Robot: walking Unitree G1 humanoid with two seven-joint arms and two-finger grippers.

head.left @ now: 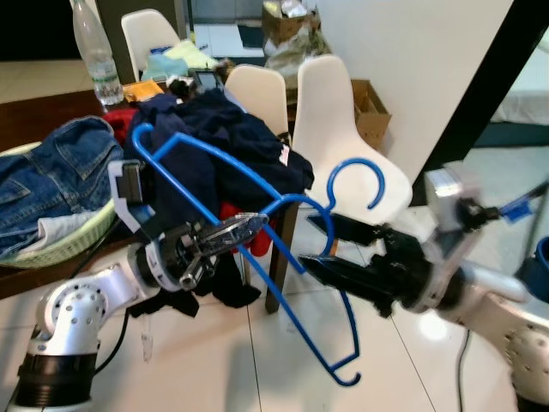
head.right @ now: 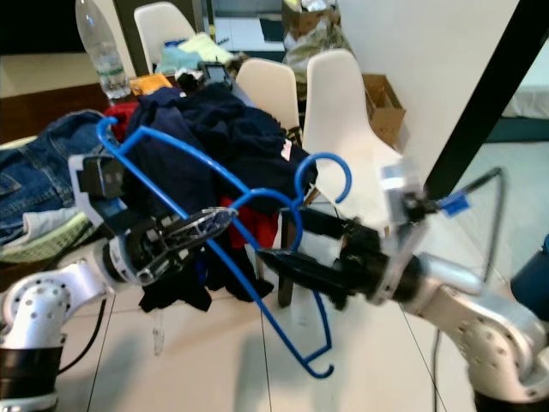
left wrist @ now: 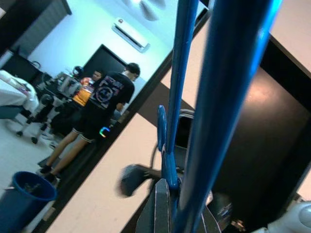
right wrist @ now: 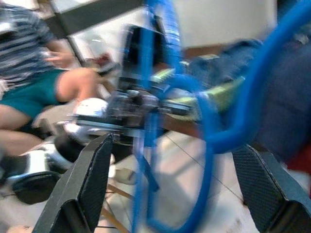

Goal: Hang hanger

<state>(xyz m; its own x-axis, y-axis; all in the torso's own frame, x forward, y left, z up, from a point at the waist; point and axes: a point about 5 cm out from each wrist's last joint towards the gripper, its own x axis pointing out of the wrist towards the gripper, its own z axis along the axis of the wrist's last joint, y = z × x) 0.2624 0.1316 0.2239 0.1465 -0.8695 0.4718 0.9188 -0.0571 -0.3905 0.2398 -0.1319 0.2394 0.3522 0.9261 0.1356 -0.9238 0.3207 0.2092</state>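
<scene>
Both grippers meet mid-scene: my left gripper (head.left: pixel 225 233) is clenched on the blue hanger (head.left: pixel 257 225), while my right gripper (head.left: pixel 322 245) spreads its 2 fingers around the neck below the hook.

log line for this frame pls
task: hang hanger | left gripper: shut on blue hanger | right gripper: open around hanger neck, below hook | behind: clothes pile, white chair | hanger not yet hung

hanger (head.left: pixel 257 223): 1 | white chairs (head.left: pixel 343 129): 3 | bottle (head.left: pixel 93 53): 1 | jeans (head.left: pixel 51 172): 1
</scene>
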